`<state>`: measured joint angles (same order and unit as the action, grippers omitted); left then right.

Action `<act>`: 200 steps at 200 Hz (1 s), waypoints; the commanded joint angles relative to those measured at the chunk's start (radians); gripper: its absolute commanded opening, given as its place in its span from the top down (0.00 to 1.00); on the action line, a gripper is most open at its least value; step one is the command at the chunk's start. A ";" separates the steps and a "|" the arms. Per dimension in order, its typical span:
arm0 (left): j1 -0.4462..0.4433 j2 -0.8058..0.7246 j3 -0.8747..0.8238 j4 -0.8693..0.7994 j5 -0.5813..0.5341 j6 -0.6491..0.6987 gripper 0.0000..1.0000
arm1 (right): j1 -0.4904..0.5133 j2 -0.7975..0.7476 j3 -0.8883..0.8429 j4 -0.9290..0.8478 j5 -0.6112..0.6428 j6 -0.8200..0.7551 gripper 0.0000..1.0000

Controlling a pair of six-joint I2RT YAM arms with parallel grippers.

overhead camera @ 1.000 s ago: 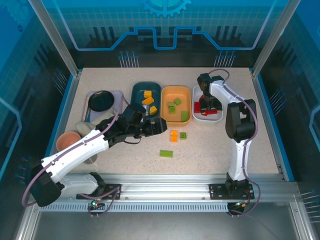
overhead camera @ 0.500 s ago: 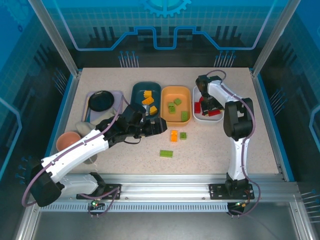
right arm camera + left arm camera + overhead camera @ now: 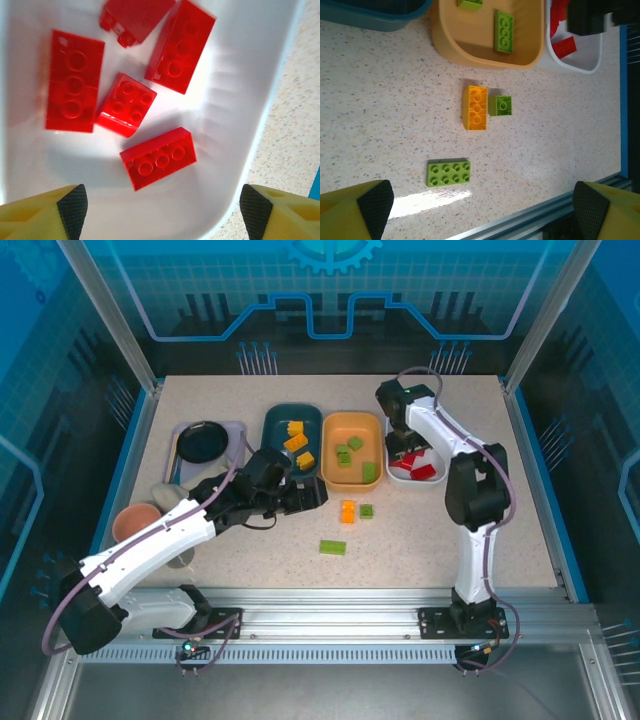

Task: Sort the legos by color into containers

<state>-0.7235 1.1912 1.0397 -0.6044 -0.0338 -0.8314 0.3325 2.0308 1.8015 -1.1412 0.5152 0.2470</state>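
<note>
Sorting's well along, 3 bricks left out on the bench (image 3: 430, 540). Right claw (image 3: 162, 207) hangs over the white bin (image 3: 240, 100), fingers spread wide, nothing between them; five red bricks (image 3: 159, 157) lie loose on the bin floor below, so reds look done imo. Left claw (image 3: 483, 205) is also wide open and empty, well up over the bench and facing the leftovers. Nearest to it is the long green brick (image 3: 448, 173), lying flat on its own. Further out is the orange brick (image 3: 476, 107) with a small green brick (image 3: 503, 105) right up against its side; can't tell if they touch. Both sit just in front of the orange bin (image 3: 352, 417), which holds greens. The teal bin (image 3: 292, 410) on the left has the yellow-orange ones. So the step in hand reads as the left arm lining up its next pick, prob the orange one or its small green neighbour. The long green one calls for dropping the open claw over it, closing across the short sides, then a short carry fwd to the orange bin. The orange brick is the trickier one: its small green neighbour could get dragged along, so the fingers need to go on the free sides, then over to the teal bin.
</note>
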 commanded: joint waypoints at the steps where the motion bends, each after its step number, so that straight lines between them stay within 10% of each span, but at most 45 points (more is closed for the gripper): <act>1: 0.021 -0.014 0.034 -0.073 -0.032 -0.007 0.05 | 0.031 -0.203 -0.053 0.051 -0.068 0.041 0.20; 82: 0.004 0.262 0.104 -0.042 0.083 0.027 0.19 | 0.154 -0.957 -0.882 0.455 -0.615 0.273 0.22; 200: -0.131 0.808 0.469 -0.142 0.021 0.188 0.35 | 0.180 -1.279 -1.048 0.208 -0.701 0.331 0.22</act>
<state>-0.8406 1.9362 1.4345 -0.6773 0.0143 -0.7017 0.5037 0.7746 0.7586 -0.8703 -0.1848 0.5602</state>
